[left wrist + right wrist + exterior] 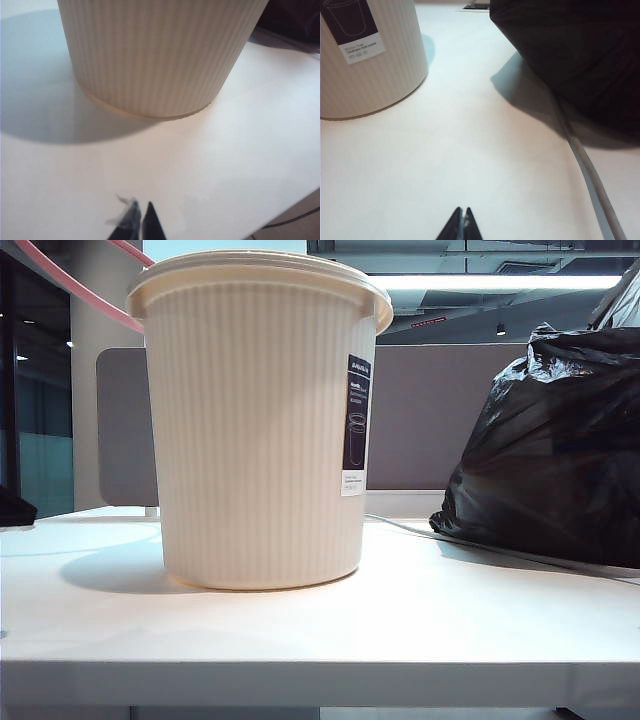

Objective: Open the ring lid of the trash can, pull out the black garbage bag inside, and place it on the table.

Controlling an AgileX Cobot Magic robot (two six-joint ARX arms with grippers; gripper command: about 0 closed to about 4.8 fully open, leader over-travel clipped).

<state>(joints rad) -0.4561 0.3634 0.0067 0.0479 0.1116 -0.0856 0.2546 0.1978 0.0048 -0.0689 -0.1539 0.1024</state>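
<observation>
Both claws hover low over the table (300, 630) in front of the trash can (262, 420). Left gripper (139, 220) has its tips pressed nearly together, a scrap of clear film clinging to one finger; right gripper (461, 222) is fully closed and grips nothing. Neither touches the can, which stands upright with its dark label (357, 425) facing the black garbage bag (560, 450). That bag sits on the table beside the can (apart from it), with a grey cable (590, 170) running under its edge. Behind the can, a cord (70, 285) shows as a pink arc.
</observation>
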